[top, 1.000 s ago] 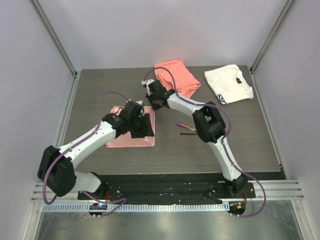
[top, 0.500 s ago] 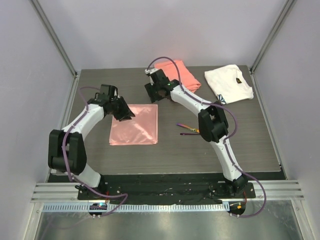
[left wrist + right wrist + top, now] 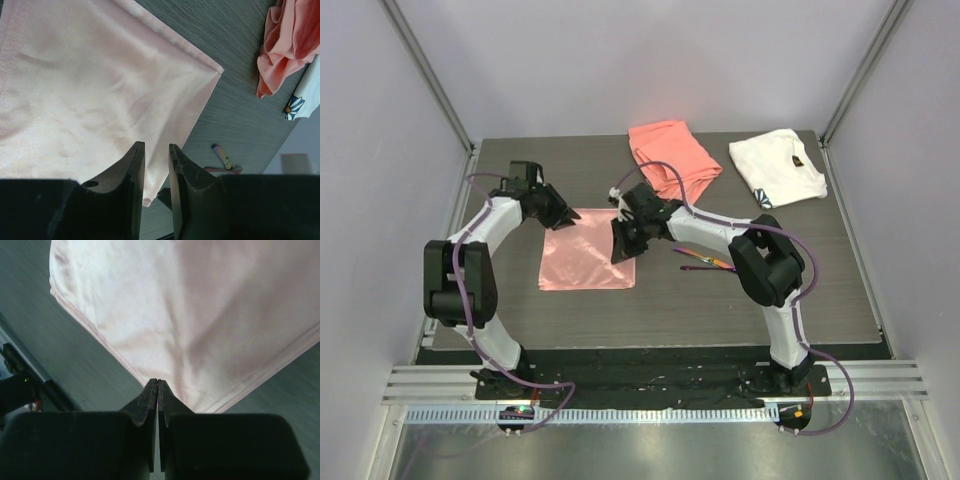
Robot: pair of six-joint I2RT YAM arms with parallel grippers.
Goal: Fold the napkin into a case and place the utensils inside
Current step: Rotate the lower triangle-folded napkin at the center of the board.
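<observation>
1. the napkin [image 3: 588, 250], a glossy pale-pink square, lies spread flat and unfolded on the dark wood-grain surface [image 3: 720, 300], left of centre between the two arms.
2. the right gripper [image 3: 157, 382] moves above the napkin near its right-hand edge. its jaws are closed to a hairline above the cloth, and a soft crease in the cloth runs away from the tips.
3. the left gripper [image 3: 156, 146] stands at the napkin's far left corner. its jaws are only a narrow slit apart, with pink cloth showing through the gap. whether the tips touch the cloth cannot be told.
4. the utensils [image 3: 705, 260], one slim dark purple piece and one bright multicoloured piece, lie on the bare surface just right of the napkin, clear of the cloth and partly tucked by the right arm's forearm.
5. further back, a thicker coral-orange cloth [image 3: 672, 158] sits bunched near the far edge of the surface, well apart from the napkin.
6. to its right, in the far right corner, rests a folded white cloth [image 3: 777, 168] with a small dark mark.
</observation>
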